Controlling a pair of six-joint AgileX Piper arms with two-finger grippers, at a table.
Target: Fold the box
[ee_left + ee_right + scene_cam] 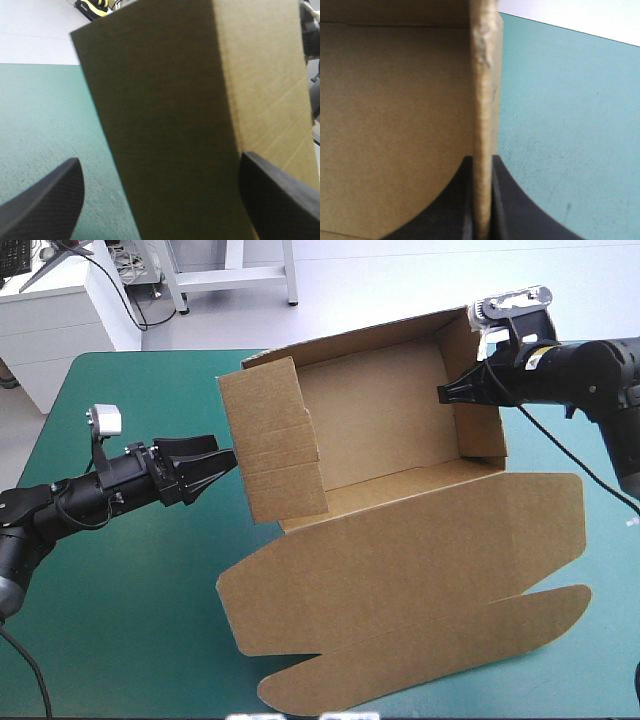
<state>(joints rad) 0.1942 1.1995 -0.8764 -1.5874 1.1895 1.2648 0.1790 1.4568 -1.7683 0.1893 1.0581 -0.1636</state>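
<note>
jaws of the right gripper [447, 393] pinch the right wall of the box [380, 425], upper right of the high view. those of the left gripper [225, 465] stand spread just beside its left wall, centre left. the brown box is an open tray mid-frame, walls up, lid hanging open above the teal-green table [130, 620] below.

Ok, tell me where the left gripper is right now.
In the high view the left gripper hovers open over the left side of the table, right at the raised left end wall of the box.
</note>
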